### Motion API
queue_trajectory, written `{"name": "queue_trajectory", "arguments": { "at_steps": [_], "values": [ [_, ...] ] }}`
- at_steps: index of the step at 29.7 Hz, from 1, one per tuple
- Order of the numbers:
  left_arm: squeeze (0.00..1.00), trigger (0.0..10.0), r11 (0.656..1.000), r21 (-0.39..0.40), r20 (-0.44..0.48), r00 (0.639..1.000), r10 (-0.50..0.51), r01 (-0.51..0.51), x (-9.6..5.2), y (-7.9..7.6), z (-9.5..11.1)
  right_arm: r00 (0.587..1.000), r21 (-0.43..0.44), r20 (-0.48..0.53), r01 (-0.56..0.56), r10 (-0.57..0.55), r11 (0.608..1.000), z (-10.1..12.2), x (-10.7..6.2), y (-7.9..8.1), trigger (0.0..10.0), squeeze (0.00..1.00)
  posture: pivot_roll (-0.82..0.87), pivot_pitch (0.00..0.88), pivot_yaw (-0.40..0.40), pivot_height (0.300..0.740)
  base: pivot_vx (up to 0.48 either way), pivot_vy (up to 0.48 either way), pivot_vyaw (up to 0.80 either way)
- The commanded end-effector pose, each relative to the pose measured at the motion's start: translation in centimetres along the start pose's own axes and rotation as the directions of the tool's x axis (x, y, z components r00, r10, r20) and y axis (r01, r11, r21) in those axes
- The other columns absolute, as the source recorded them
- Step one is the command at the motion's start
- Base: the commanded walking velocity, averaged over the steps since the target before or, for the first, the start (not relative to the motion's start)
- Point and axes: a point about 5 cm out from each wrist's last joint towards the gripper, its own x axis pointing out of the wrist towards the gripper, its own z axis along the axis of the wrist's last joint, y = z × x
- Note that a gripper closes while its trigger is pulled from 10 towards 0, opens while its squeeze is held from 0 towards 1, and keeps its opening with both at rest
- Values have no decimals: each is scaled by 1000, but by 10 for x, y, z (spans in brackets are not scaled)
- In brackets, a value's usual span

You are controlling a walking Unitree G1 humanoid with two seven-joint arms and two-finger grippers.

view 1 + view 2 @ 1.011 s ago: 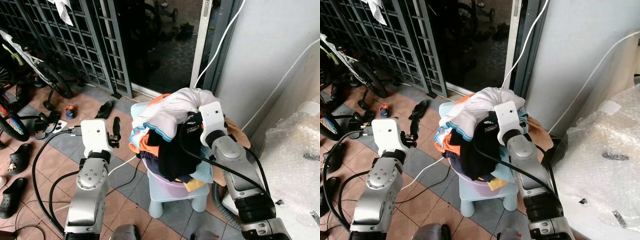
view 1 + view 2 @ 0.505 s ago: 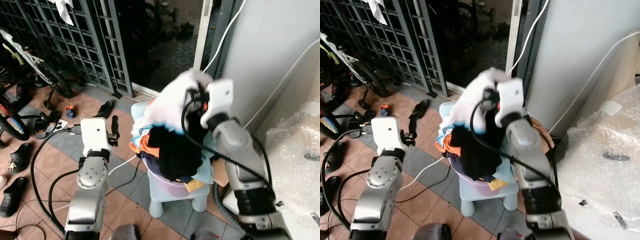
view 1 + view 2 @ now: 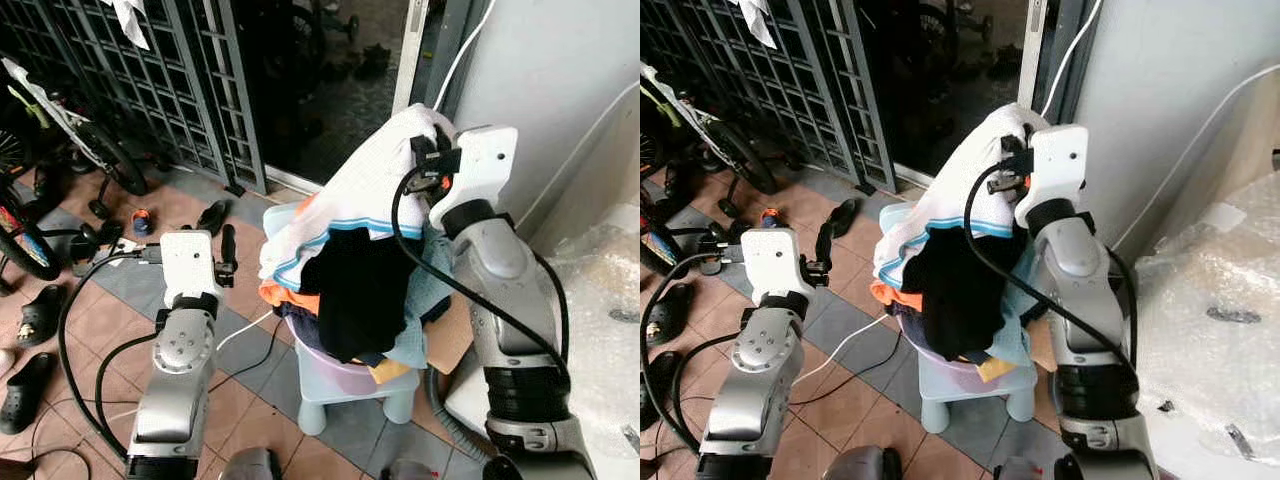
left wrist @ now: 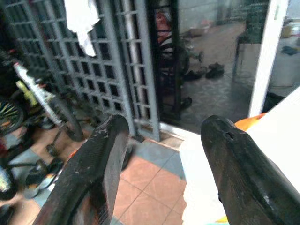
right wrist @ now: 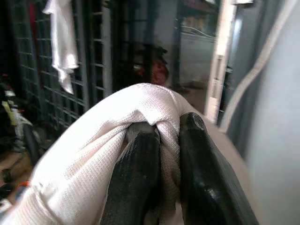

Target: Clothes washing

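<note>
A heap of clothes (image 3: 355, 290) fills a lilac basin (image 3: 345, 375) standing on a pale blue stool (image 3: 400, 390). On top lies a white shirt with a blue band (image 3: 350, 205). My right gripper (image 5: 161, 140) is shut on a fold of that white shirt (image 5: 93, 154) and holds it up above the heap, near the grey wall. The shirt hangs stretched from the gripper down to the pile. My left gripper (image 4: 161, 154) is open with nothing between its fingers, and its black fingertips (image 3: 226, 245) stand to the left of the basin.
A grey metal grille gate (image 3: 140, 80) and a dark glass door (image 3: 320, 70) lie behind. Bicycles (image 3: 70, 130), sandals (image 3: 40, 315) and cables (image 3: 90, 350) litter the tiled floor on the left. Bubble wrap (image 3: 600, 300) lies at the right, with a grey wall (image 3: 560, 90) behind it.
My right gripper has risen from the top of the heap, lifting the white shirt up and toward the wall. The left arm has stayed nearly still.
</note>
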Motion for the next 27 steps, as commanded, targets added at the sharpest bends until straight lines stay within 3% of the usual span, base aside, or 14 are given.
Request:
{"name": "queue_trajectory", "arguments": {
  "at_steps": [1, 12, 20, 27],
  "values": [
    [0, 10000, 1000, -6, 5, 1000, -12, 12, 2, -3, 1, 998, -18, 45, 33, -32, 999, 11, -1, -6, 10000, 0, -61, 8, 78, 740, 0, -360, -750],
    [0, 10000, 1000, -6, 7, 1000, -21, 21, 3, -4, 0, 994, -55, 56, 98, -95, 994, 12, 1, -13, 10000, 0, -60, 0, 79, 740, 0, -358, -750],
    [0, 10000, 1000, -2, 6, 1000, -25, 25, 4, -6, -1, 981, -103, 59, 192, -187, 976, 12, 2, -29, 10000, 0, -63, 3, 84, 740, 0, -317, -756],
    [0, 10000, 1000, 2, 3, 1000, -21, 21, 5, -3, -1, 980, -102, 55, 197, -192, 975, 10, 0, -29, 10000, 0, -64, 7, 90, 740, 0, 0, -559]
  ]
}}
